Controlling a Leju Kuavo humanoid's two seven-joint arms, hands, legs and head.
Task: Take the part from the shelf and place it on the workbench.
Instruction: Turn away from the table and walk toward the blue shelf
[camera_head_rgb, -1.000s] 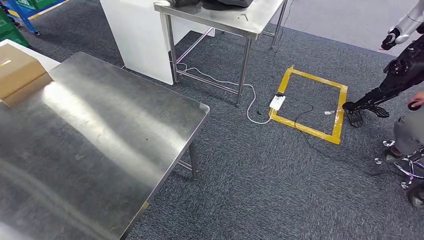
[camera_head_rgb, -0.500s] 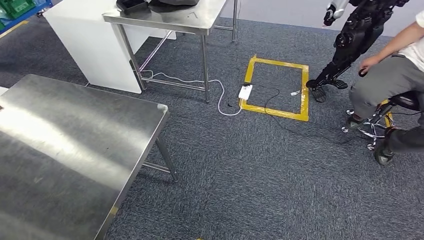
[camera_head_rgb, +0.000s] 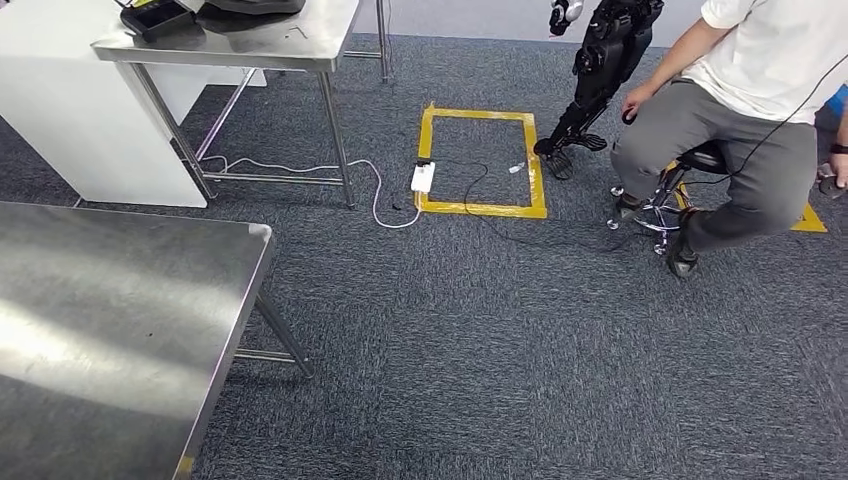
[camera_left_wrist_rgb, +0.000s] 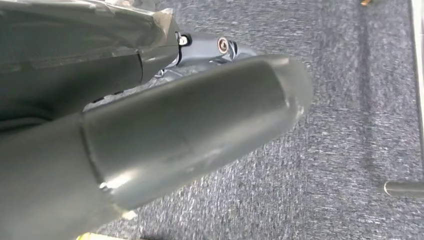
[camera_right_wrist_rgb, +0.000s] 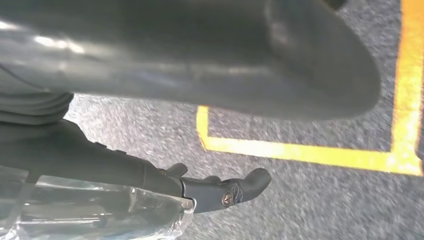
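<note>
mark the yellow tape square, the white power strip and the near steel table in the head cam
yellow tape square (camera_head_rgb: 483, 209): head view, on the near strip of tape.
white power strip (camera_head_rgb: 422, 178): head view, middle of its white body.
near steel table (camera_head_rgb: 110, 300): head view, bare patch of the steel top.

The workbench (camera_head_rgb: 120, 300) is cut off by the left and bottom edges. The person (camera_head_rgb: 740, 90) is cropped at the top and right edges. The left hand (camera_left_wrist_rgb: 150, 140) is blurred and its fingers are hidden behind the thumb. The right hand (camera_right_wrist_rgb: 200, 60) is blurred; whether the clear bag (camera_right_wrist_rgb: 100, 215) is held cannot be told.
</note>
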